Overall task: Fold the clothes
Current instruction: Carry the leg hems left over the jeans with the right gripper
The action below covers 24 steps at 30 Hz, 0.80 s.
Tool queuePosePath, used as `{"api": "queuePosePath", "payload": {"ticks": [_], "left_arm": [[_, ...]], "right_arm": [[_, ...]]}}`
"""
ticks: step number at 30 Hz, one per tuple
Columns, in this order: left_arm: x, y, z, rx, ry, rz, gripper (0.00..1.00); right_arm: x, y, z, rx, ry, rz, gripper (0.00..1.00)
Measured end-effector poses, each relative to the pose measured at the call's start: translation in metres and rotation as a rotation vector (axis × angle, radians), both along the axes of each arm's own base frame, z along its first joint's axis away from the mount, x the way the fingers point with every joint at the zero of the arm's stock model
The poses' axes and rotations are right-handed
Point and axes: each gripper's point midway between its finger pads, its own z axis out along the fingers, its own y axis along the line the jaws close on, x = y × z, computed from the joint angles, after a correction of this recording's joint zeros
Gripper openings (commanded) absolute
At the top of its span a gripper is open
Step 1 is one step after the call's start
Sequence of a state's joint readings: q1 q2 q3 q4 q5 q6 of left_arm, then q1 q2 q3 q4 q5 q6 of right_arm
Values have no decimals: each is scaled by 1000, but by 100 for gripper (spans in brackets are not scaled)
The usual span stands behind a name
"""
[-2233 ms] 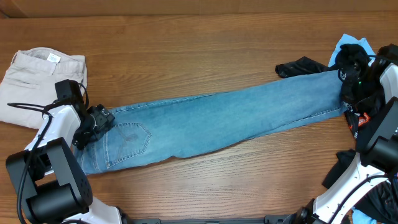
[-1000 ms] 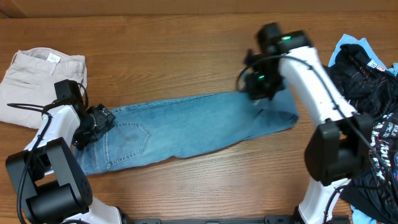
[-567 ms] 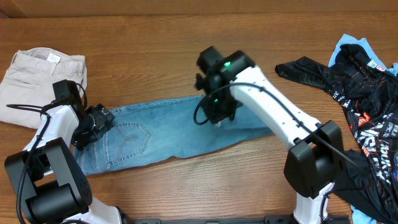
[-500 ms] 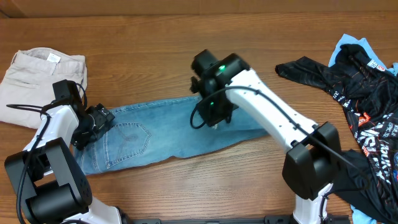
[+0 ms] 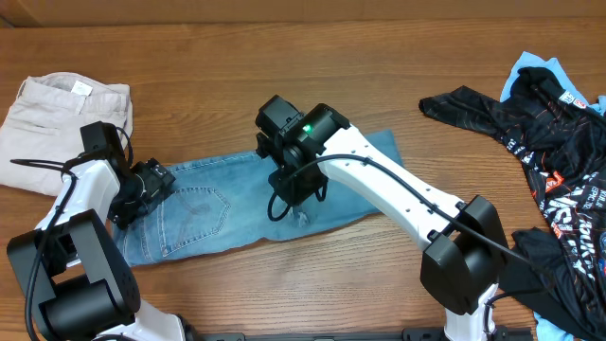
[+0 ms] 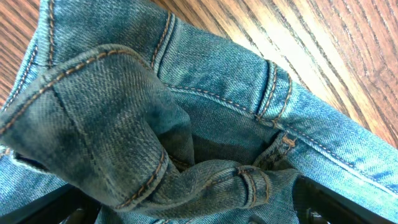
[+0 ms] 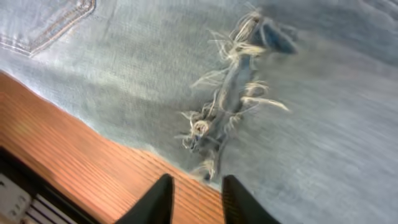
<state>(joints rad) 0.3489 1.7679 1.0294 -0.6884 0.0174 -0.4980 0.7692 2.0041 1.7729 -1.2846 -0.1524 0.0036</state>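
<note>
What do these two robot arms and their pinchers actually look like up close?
Both arms have smooth white shells over chunky black cylindrical joints, with thin black cables looping alongside. The right arm shows a small green light near its black wrist block. The left arm ends in a boxy black gripper. The right gripper has two slim, tapered black fingers.

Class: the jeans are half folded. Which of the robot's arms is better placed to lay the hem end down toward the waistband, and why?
Probably the right. Its gripper hangs over the folded jeans, fingers beside the frayed hem. The left gripper is down at the waistband, open over bunched denim there.
</note>
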Motion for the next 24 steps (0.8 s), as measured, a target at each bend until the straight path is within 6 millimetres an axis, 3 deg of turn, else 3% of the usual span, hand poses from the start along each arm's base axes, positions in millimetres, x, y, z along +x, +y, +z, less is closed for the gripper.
{"api": "queuePosePath", "payload": {"ticks": [6,16,20,24], "left_arm": [[-1,-1,0,-4,5,-1,100],[-3,-3,0,-14,12,-2,100],[-3,-3,0,-15,13,-2,100],[-3,-3,0,-15,14,-2,100]], "right_arm": [[1,-1,0,-2,-4,1,47],[17,-9,-3,-7,-31,-33,57],[10,-8,-22,-33,-2,-21,61],[2,-9,-55,-86,49,-18,61]]}}
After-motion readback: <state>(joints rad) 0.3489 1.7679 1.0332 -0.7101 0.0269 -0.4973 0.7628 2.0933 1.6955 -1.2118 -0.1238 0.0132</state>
